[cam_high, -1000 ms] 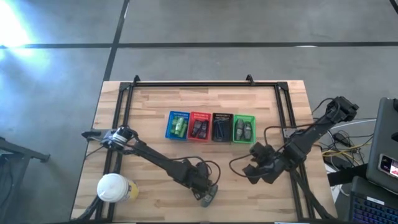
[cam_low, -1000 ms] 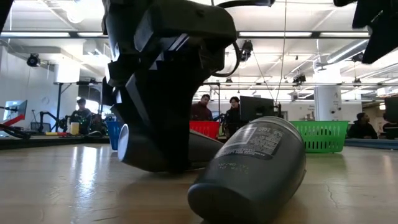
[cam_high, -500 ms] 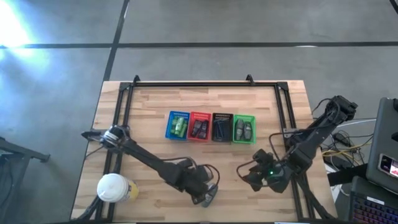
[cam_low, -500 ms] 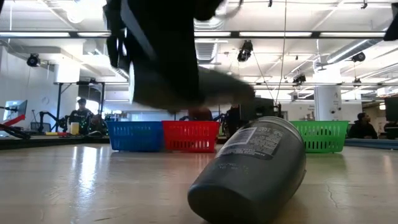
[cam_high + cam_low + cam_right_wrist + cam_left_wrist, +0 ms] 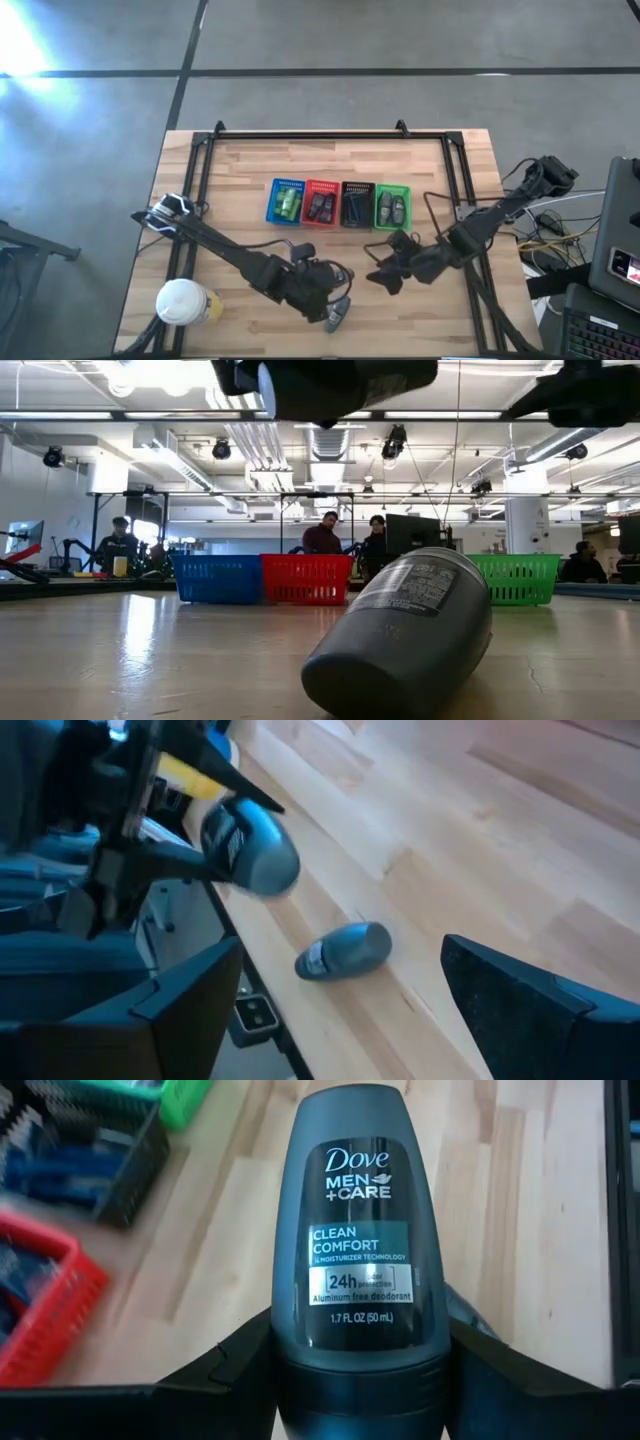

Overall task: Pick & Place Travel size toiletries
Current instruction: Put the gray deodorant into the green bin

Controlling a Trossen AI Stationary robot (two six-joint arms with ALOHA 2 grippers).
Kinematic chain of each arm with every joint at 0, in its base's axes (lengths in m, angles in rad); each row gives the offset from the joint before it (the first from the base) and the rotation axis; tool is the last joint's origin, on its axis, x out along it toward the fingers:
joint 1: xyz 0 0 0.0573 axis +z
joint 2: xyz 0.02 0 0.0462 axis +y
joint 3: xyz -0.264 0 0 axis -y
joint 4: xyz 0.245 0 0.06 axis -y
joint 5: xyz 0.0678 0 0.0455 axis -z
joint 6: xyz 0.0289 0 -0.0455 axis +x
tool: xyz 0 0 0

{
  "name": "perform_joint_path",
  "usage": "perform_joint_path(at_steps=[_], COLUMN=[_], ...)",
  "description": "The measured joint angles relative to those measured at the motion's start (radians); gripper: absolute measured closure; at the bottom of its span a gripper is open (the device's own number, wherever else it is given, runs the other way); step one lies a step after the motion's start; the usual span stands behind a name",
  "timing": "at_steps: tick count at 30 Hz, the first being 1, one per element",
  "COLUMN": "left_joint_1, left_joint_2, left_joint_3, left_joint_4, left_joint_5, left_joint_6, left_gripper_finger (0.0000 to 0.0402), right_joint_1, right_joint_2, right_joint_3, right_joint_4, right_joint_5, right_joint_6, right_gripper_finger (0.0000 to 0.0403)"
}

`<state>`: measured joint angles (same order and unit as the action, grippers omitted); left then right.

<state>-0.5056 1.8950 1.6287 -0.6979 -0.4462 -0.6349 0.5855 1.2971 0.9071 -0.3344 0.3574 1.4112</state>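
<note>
Holding a smooth, hard grey roll-on point(image 5: 355, 1240) by its fat middle in my left end effector point(image 5: 355, 1370); my right end effector point(image 5: 385, 278), at 3 o'clock, gapes wide, empty.

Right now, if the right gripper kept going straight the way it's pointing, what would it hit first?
Probably the grey deodorant lying on the table; it sits ahead between the right gripper's open fingers. The left gripper with its own deodorant is farther on. Depth is uncertain.

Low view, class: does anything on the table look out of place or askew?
Yes. One grey deodorant bottle lies tipped on its side on the bare wooden table, near the front edge, outside the four baskets. A matching bottle is held in the left gripper.
</note>
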Motion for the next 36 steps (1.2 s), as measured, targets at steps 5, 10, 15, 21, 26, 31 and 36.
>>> perform_joint_path(at_steps=[5,10,15,21,26,31,36], left_joint_1=[0.006,0.034,0.060,0.081,0.091,0.105,0.107], left_joint_2=[0.000,0.000,-0.001,-0.002,-0.003,-0.003,-0.003], left_joint_3=[0.010,0.011,0.011,0.011,0.011,0.012,0.022], left_joint_4=[0.010,0.010,0.017,0.075,0.124,0.122,0.133], left_joint_5=[-0.032,-0.044,-0.041,-0.012,-0.034,-0.050,-0.060], left_joint_6=[0.145,0.212,0.268,0.325,0.355,0.357,0.386], left_gripper_finger=[0.0191,0.0191,0.0191,0.0191,0.0191,0.0191,0.0191], right_joint_1=[-0.067,-0.117,-0.143,-0.167,-0.170,-0.170,-0.175], right_joint_2=[0.002,0.001,0.001,0.001,0.001,0.001,0.001], right_joint_3=[-0.002,0.001,0.001,0.000,0.000,0.000,0.000], right_joint_4=[0.078,0.115,0.107,0.108,0.108,0.109,0.120], right_joint_5=[-0.049,-0.099,-0.139,-0.157,-0.166,-0.173,-0.173], right_joint_6=[-0.060,-0.103,-0.110,-0.116,-0.114,-0.110,-0.110], right_gripper_finger=[0.0059,0.0061,0.0075,0.0086,0.0093,0.0100,0.0109])
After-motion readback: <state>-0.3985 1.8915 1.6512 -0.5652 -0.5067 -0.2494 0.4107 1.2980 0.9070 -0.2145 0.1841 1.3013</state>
